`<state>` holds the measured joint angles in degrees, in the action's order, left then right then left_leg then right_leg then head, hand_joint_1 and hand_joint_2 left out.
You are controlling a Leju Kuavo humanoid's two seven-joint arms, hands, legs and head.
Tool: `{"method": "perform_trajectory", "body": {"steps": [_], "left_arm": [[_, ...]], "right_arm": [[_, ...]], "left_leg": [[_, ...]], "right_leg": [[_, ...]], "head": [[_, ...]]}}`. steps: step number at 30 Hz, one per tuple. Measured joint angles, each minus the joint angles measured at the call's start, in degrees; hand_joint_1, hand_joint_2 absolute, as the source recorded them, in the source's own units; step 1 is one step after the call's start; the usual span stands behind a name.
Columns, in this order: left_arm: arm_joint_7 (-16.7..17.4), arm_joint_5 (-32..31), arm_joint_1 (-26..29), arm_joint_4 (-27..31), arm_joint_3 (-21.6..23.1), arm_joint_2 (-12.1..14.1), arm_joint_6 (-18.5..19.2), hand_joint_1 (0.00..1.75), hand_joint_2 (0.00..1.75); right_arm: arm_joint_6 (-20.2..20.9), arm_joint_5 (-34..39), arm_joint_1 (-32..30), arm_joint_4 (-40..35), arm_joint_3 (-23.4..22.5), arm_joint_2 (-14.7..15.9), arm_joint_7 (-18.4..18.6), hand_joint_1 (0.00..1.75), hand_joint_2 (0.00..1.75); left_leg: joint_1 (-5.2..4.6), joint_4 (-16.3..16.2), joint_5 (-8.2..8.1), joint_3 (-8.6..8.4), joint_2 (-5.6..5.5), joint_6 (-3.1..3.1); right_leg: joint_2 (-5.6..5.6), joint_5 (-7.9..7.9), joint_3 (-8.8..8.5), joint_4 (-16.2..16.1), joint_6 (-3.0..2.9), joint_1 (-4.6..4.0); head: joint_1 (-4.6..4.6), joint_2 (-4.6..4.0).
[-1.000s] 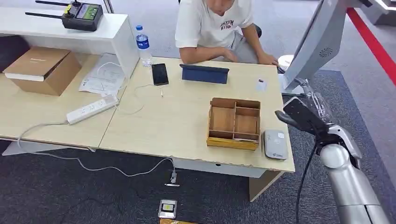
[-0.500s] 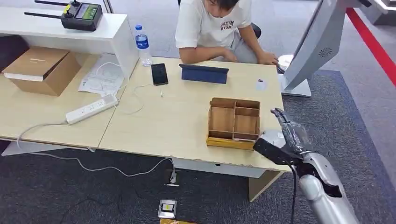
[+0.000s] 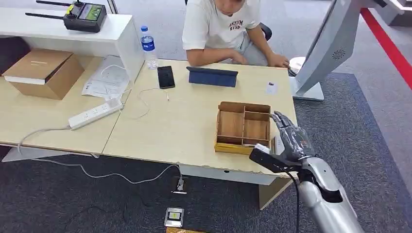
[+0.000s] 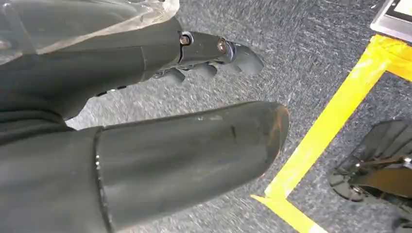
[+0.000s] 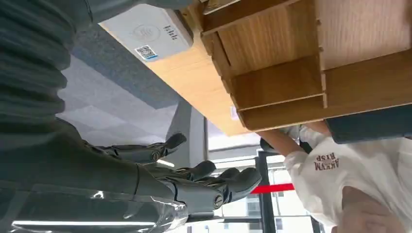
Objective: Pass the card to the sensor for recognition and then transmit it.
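My right hand [image 3: 290, 141] over the sensor [image 5: 145, 31] beside the wooden tray [image 3: 243, 127] at the desk [image 3: 184, 126] edge, fingers [image 5: 204, 171] apart, empty, left hand [image 4: 160, 121] fingers apart above carpet

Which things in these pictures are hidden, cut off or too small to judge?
- Card reader, head view: largely covered by the right hand; whether the hand touches it cannot be told.
- Wooden organizer, head view: no card can be made out in its compartments.
- Small white card-like item, head view: too small to identify.
- Left hand, left wrist view: its thumb hides much of the floor.
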<state>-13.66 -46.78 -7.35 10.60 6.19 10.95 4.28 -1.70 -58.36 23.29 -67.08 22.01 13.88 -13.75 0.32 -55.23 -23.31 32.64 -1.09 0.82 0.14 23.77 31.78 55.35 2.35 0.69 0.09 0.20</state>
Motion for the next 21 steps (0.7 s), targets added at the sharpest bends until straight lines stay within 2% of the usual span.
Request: {"method": "perform_trajectory", "body": {"steps": [11,21], "left_arm": [[-0.9,-3.3,-0.1,0.1,2.7,0.0,-0.9,0.0,0.0],[-1.7,-5.2,0.0,0.1,4.6,0.0,-1.1,0.0,0.0]], "right_arm": [[0.1,-1.6,2.2,1.9,0.6,-3.5,-0.8,0.0,1.75],[1.0,-2.3,3.0,3.0,1.0,-5.2,-1.2,0.0,1.75]], "left_leg": [[0.0,0.0,0.0,-0.01,0.0,0.0],[0.0,0.0,0.0,-0.01,0.0,0.0]], "right_leg": [[0.0,0.0,0.01,0.0,0.0,0.0],[0.0,0.0,0.02,0.0,0.0,0.0]], "head": [[0.0,0.0],[0.0,0.0]]}}
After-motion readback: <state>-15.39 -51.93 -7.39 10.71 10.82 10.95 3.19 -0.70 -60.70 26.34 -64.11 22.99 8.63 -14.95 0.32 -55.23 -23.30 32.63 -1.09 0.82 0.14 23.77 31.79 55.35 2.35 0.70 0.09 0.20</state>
